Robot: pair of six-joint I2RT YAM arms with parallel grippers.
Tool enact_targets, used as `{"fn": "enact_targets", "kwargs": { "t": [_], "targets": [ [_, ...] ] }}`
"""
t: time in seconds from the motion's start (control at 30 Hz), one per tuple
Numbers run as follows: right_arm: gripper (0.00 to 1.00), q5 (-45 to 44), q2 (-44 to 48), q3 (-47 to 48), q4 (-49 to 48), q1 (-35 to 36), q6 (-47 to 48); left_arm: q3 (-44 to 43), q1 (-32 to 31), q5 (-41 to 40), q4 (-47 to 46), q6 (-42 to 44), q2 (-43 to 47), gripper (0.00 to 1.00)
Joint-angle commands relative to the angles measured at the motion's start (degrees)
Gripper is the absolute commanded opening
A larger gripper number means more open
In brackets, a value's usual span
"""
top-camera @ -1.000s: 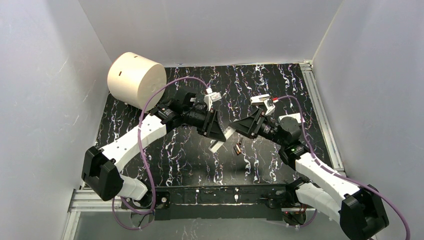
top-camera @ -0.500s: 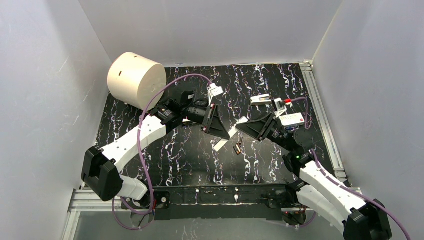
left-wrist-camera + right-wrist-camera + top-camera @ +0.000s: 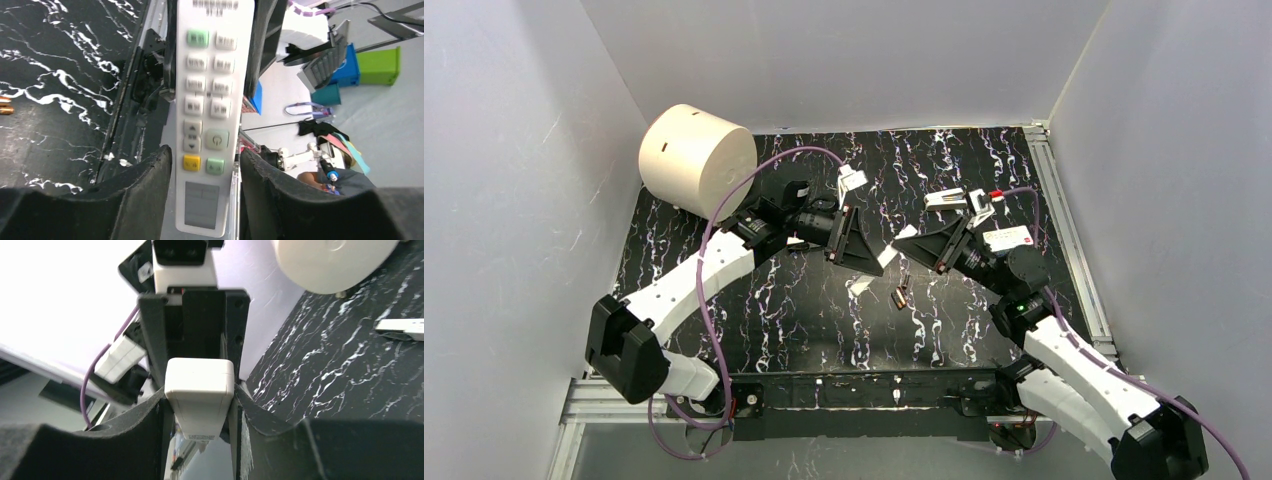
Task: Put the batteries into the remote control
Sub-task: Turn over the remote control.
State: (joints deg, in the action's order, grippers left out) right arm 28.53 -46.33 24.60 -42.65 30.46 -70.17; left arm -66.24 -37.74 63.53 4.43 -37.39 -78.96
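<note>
White remote (image 3: 888, 254), slim bar form, held in the air above the middle of the table (image 3: 804, 325) and bridging the two arms. Long axis runs diagonally across the scene, from near left to far right. The grey screen end sticks out past the left gripper (image 3: 202, 159), with the button rows leading away toward the right. The button face is turned to the left wrist camera. Left gripper: fingers (image 3: 145, 192) pinching the remote's long edges, near the yellow and green keys. Right gripper (image 3: 200, 396): fingers (image 3: 150, 440) pressed against both sides of the remote's plain end cap, which points straight at that wrist camera. Batteries (image 3: 900, 296): two short copper-tinted cells lying side by side on the table, just near of the held remote and apart from both grippers. White piece just left of the batteries: the end of the held remote, sticking out past the left gripper. Box (image 3: 1009, 238): white with a red mark, at the right by the right arm, apart from the remote. Cylinder (image 3: 696, 158): large, cream, at the far left corner, well apart from everything else. Table: black marbled top with bare surface near, left and far of the grippers. Grey walls (image 3: 514, 200) close in the left, far and right sides.
</note>
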Motion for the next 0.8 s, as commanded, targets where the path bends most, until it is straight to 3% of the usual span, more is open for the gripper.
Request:
{"fn": "enact_targets", "kwargs": {
  "t": [0.0, 0.13, 0.3, 0.4, 0.67, 0.77],
  "targets": [
    [0.29, -10.28, 1.79, 5.72, 11.78, -0.09, 0.91, -1.00, -0.32, -4.47, 5.33, 3.60, 3.08, 0.57],
    [0.32, -16.80, 2.20, 7.45, 22.51, 0.02, -1.87, 0.79, -0.32, -16.47, 8.18, 7.35, 6.56, 0.63],
    [0.32, -22.04, 0.28, 9.10, 38.64, -0.04, -10.71, 9.39, -0.40, -26.45, 0.00, 8.44, 13.94, 0.63],
    [0.30, -20.85, -1.26, 6.84, 37.87, 0.12, -17.19, 14.69, -0.65, -28.83, -6.98, 10.45, 16.57, 0.64],
    [0.31, -20.14, -3.64, 6.68, 35.79, 0.98, -25.78, 18.19, -2.65, -35.79, -8.83, 14.05, 15.56, 0.61],
    [0.33, -18.64, -5.65, 7.45, 33.87, 1.01, -27.16, 18.82, -3.30, -35.77, -13.29, 12.48, 14.92, 0.55]
  ]
}}
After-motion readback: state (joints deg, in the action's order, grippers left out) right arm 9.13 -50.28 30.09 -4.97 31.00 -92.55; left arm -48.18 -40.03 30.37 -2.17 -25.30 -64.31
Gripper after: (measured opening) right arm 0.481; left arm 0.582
